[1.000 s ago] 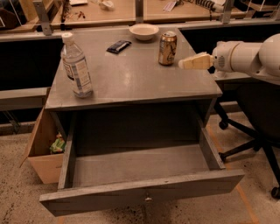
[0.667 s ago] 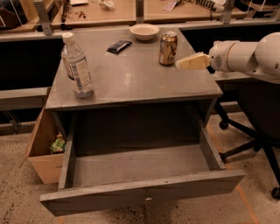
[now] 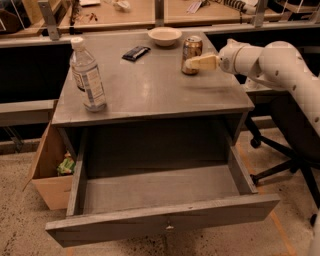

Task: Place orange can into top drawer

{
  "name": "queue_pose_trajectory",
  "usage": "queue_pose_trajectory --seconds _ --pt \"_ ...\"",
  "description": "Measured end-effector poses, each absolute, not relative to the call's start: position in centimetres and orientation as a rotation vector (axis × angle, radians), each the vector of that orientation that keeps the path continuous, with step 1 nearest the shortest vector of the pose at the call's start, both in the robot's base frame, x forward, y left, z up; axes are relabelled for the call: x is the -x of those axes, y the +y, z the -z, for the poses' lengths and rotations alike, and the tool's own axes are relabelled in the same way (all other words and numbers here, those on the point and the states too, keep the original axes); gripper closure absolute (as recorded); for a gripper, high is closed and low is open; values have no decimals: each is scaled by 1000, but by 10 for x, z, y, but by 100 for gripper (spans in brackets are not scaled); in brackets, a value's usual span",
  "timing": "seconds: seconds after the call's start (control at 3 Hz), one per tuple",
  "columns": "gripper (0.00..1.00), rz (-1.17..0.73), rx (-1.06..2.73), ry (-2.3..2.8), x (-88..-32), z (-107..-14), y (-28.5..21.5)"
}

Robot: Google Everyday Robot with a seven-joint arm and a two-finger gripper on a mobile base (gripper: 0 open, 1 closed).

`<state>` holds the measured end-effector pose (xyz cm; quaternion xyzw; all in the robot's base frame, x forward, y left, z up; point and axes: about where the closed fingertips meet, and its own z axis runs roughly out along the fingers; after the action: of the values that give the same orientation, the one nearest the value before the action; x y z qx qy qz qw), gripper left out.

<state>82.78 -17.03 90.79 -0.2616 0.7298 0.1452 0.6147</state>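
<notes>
Foreground: the top drawer [image 3: 160,192] stands pulled fully out from under the counter [image 3: 155,85]. Its plain grey front, with a small central knob [image 3: 169,227], lies nearest the camera, and its shallow floor is exposed. Left of the drawer, on the speckled floor, an open cardboard box [image 3: 47,165] leans against the counter's side, and something green [image 3: 65,165] shows inside it. To the right of the drawer stands the base of a dark office chair [image 3: 285,150].

Middle ground: on the grey counter top, near the front left corner, a clear water bottle [image 3: 88,75] with a white cap stands upright.

Further back, toward the right rear of the counter top, the orange can [image 3: 190,47] stands upright, well apart from the bottle. The white arm [image 3: 272,60] reaches in from the right, level with the can. The cream gripper [image 3: 197,63] is at the can's right side and overlaps its lower half. Whether it is open or closed on the can cannot be told.

Rear of the counter: a flat black object [image 3: 135,52] lies left of the can, and a pale bowl [image 3: 164,35] sits at the back edge. A wooden bench [image 3: 125,15] runs behind.
</notes>
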Motion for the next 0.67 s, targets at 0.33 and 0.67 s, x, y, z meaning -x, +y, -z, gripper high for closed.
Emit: queue_pose_trajectory --seconds 0.33,0.67 --pt "0 -360 589 1644 -866 -900 -149" --pt "18 -397 593 1635 -887 -893 -132"
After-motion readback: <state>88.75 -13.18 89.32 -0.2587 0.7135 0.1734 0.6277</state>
